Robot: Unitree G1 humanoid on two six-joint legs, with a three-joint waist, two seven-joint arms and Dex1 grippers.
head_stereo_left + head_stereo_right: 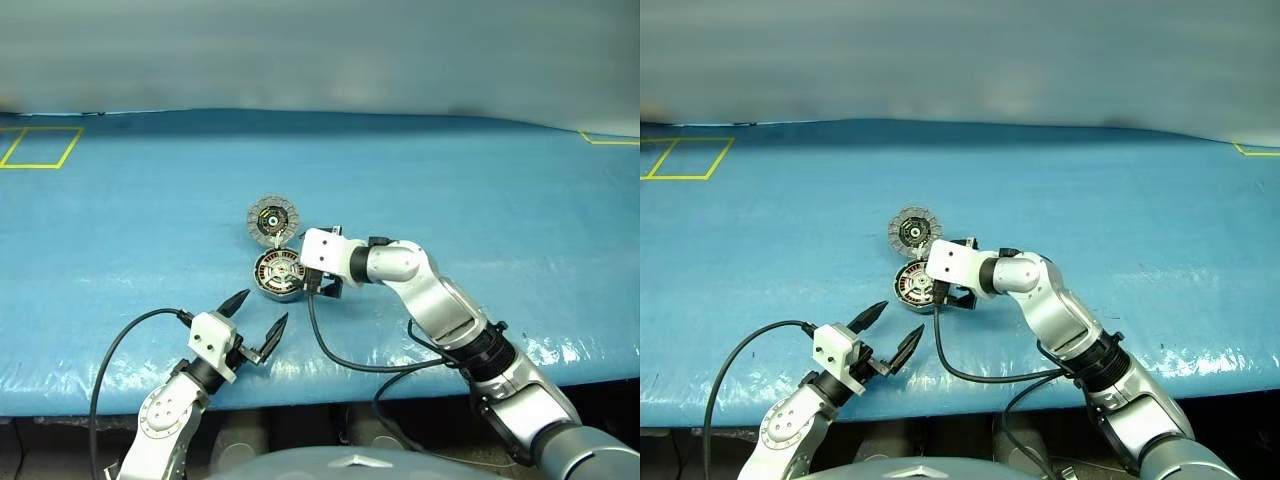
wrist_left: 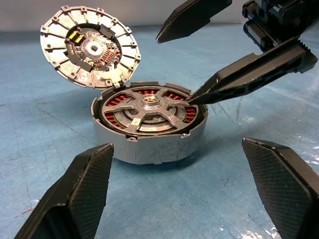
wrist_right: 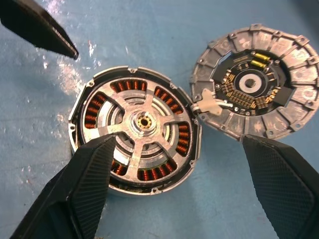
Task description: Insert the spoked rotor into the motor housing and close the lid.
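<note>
Jaws apart, the right gripper (image 1: 318,285) hangs over the spoked rotor (image 3: 142,137) seated in the motor housing (image 2: 149,144); a careless swing could snag the lid (image 3: 254,82) beside them.

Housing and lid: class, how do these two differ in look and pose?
The housing is a deep cup showing copper windings, with the rotor seated inside; the lid is a thin disc showing silver radial segments around a dark centre. The housing sits flat on the table; the lid leans open against its rim. Both are round, grey and alike in width.

The spoked rotor (image 3: 142,130) sits in the motor housing (image 3: 75,119); the lid (image 3: 256,82) lies open, touching the housing's rim.
</note>
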